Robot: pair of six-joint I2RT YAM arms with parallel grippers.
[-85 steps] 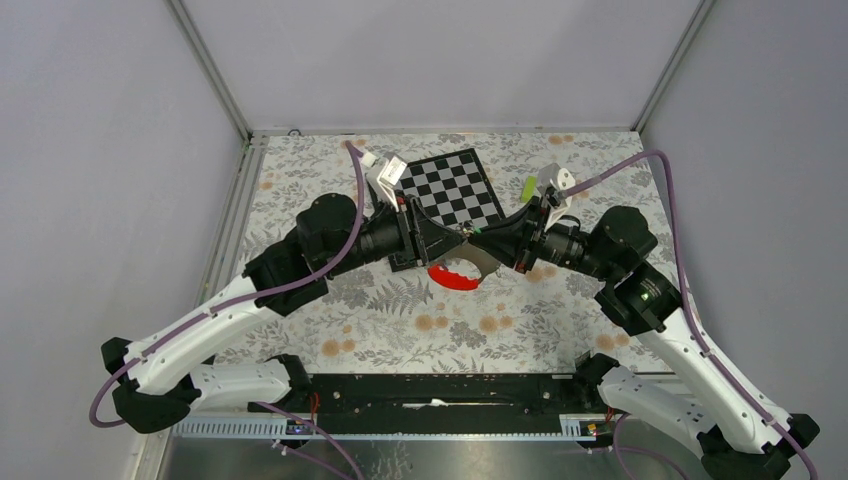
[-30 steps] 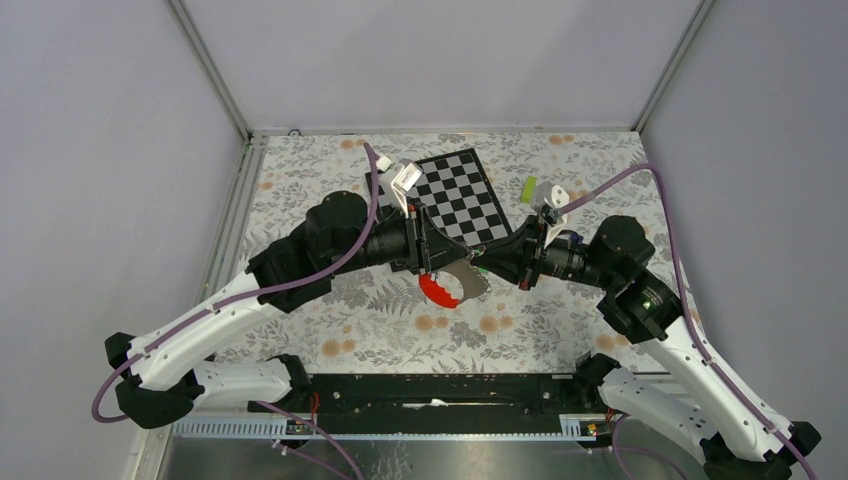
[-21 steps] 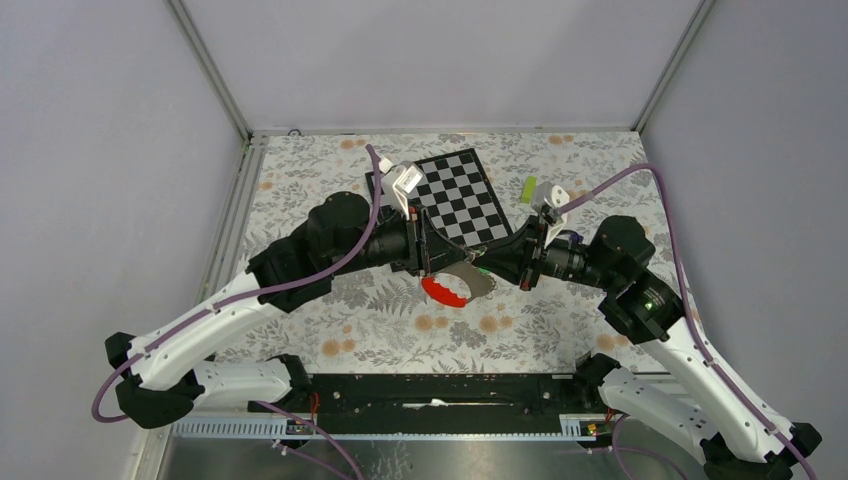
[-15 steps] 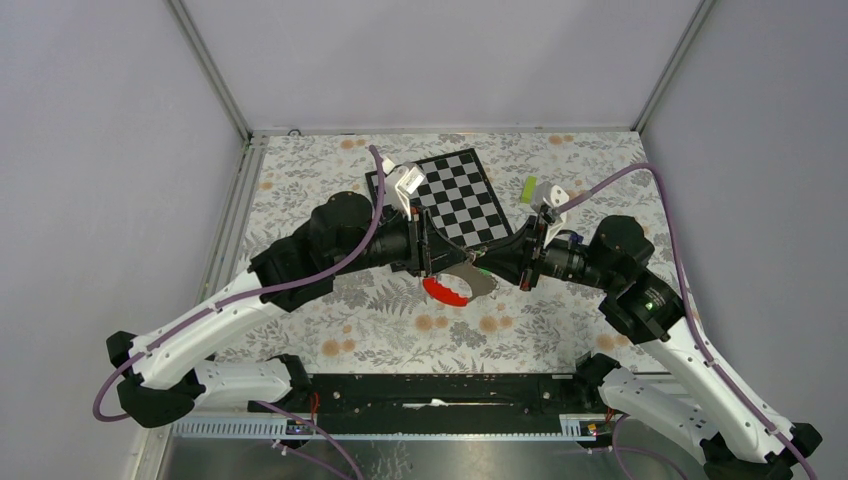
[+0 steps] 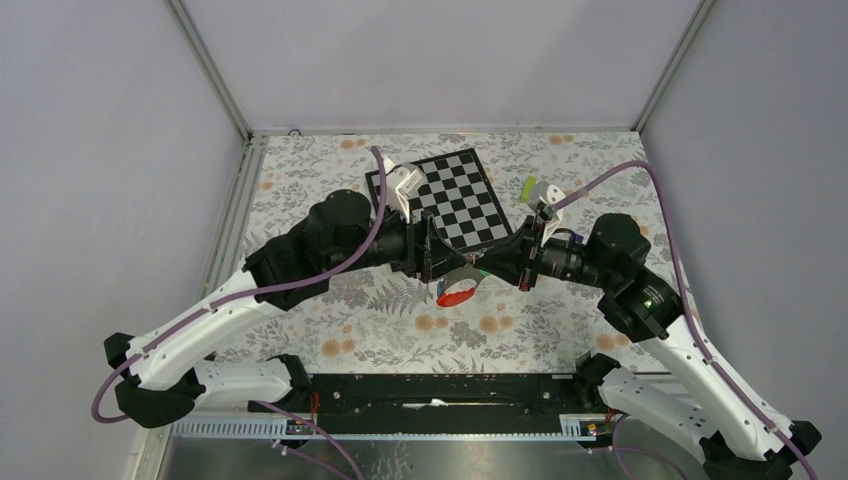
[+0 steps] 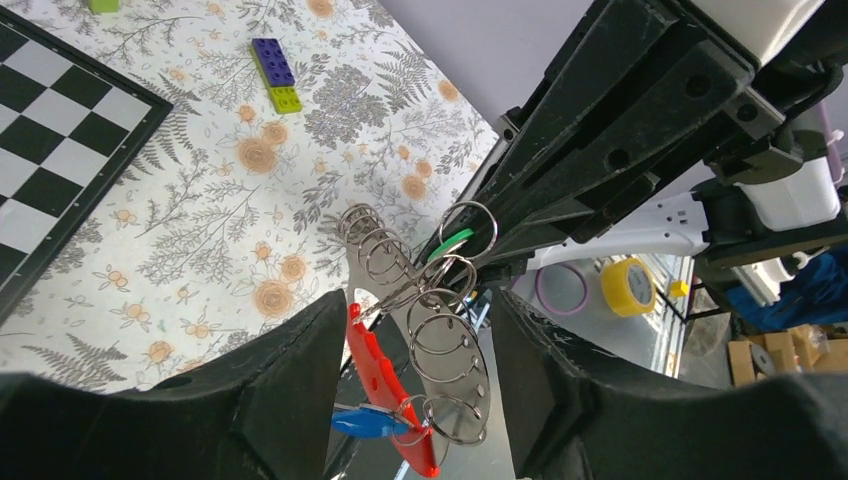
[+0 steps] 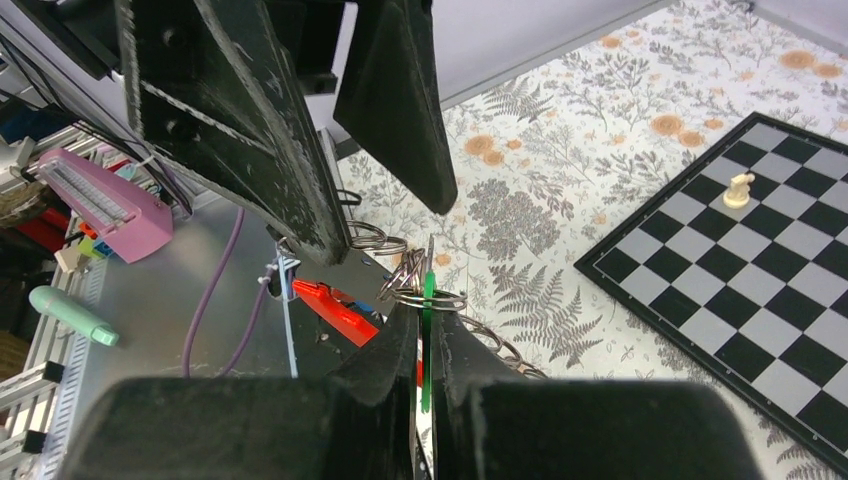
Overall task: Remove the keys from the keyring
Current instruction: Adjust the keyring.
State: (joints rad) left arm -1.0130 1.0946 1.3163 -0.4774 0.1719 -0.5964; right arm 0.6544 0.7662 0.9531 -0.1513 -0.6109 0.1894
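Floral tablecloth (image 5: pixel 300 170); chessboard (image 5: pixel 460 195) at back; grey walls (image 5: pixel 440 60); left gripper (image 6: pixel 415 310) spread wide; right gripper (image 7: pixel 427 330) pinches green key (image 7: pixel 429 295)

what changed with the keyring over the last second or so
The left gripper opened and seems to have let go of the keyring. Its red strap swung down and now hangs. The right gripper stayed shut on the green key, and the chessboard did not move.

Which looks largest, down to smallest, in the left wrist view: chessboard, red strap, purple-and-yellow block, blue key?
1. chessboard, though cut off by the frame
2. red strap, close to the camera
3. block and blue key: look alike, unranked
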